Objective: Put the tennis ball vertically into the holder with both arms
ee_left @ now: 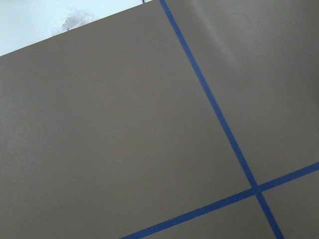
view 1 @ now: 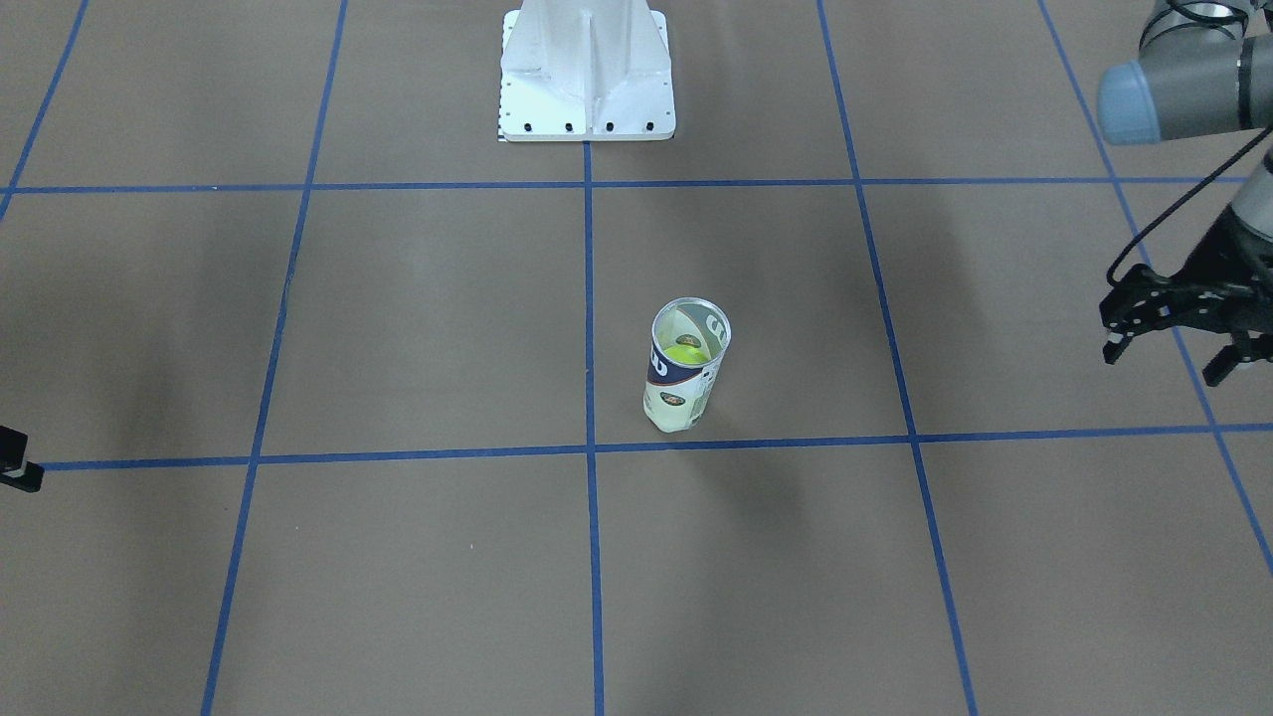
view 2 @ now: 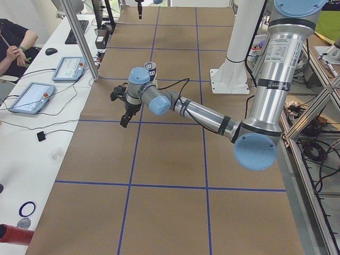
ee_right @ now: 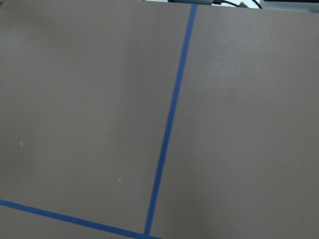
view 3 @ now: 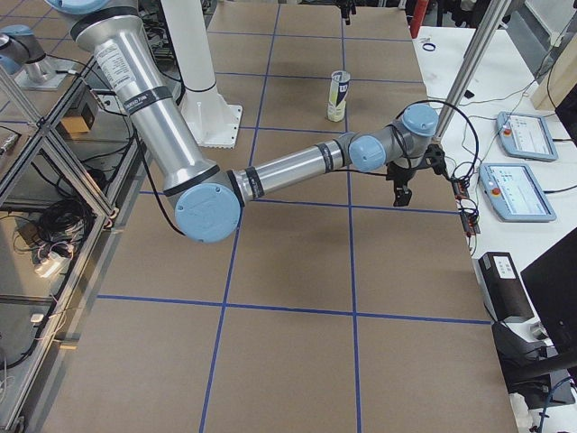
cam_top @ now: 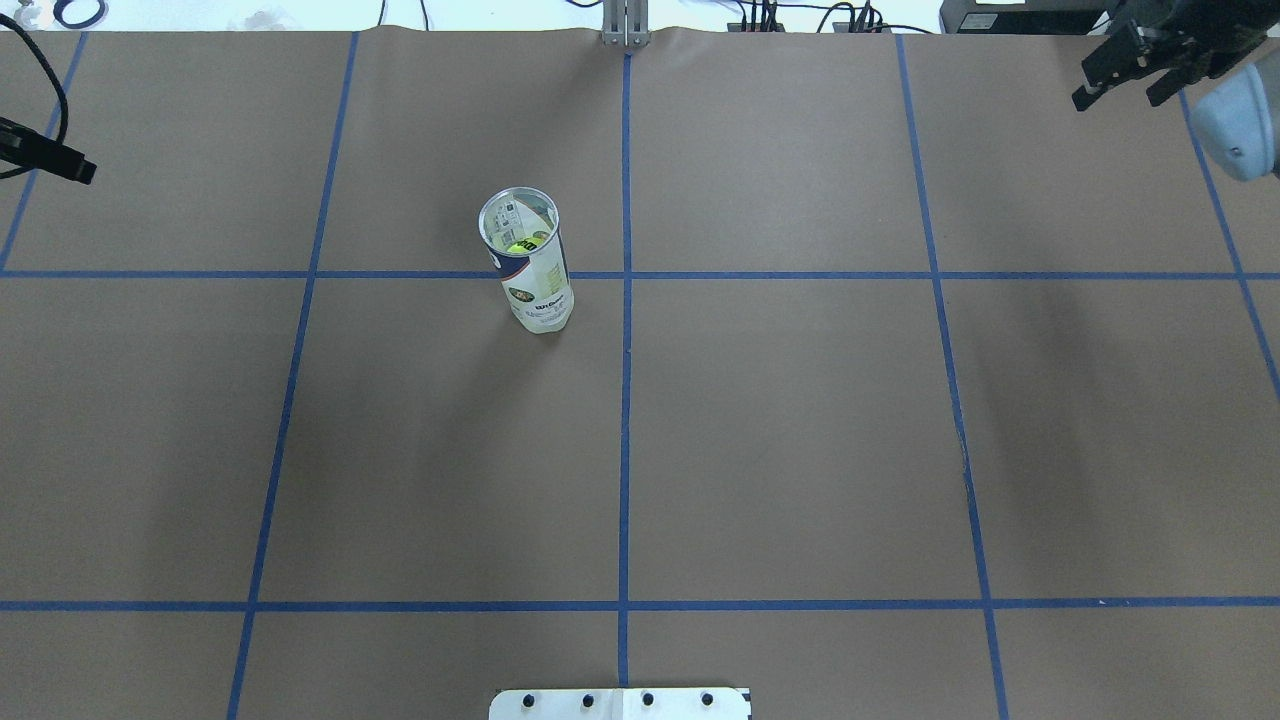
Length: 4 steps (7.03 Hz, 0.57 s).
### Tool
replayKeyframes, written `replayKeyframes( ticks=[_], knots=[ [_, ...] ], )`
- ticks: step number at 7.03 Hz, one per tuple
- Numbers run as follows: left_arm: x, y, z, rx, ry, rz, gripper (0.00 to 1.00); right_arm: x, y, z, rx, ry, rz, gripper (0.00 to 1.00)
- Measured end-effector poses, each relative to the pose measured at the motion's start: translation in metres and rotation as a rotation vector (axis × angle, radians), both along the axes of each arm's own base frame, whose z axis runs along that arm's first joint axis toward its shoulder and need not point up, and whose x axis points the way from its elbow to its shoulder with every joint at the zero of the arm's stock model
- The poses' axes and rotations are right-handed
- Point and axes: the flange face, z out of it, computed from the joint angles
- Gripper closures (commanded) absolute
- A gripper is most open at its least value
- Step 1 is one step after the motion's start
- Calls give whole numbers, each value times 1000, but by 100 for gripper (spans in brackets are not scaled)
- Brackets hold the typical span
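Observation:
The holder (view 1: 684,383) is a clear tube with a white and navy label. It stands upright, mouth up, near the table's middle, and also shows in the overhead view (cam_top: 532,270). A yellow-green tennis ball (view 1: 686,352) sits inside it (cam_top: 522,243). My left gripper (view 1: 1164,364) hovers open and empty far off to the holder's side, and only its tip (cam_top: 60,163) shows in the overhead view. My right gripper (cam_top: 1118,96) is open and empty at the far right corner. Both wrist views show mostly brown paper and blue tape.
The white bolted pedestal (view 1: 587,80) stands at the robot's side of the table. Blue tape lines (cam_top: 625,400) grid the brown paper. Tablets (view 2: 32,96) and a seated operator (view 2: 13,40) are beyond the far table edge. A red cylinder (view 2: 13,234) lies there too.

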Motion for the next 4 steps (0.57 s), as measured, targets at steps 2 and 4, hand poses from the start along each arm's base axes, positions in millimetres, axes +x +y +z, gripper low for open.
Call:
replayKeyframes(
  ticks=[2,4],
  knots=[
    [-44,-18,43,-47,-35,19,0,25,20,49,-53,16,14,0],
    [-60,-24,69,-118,-66,29,0,46,31,80,-90,44,46,0]
  ],
)
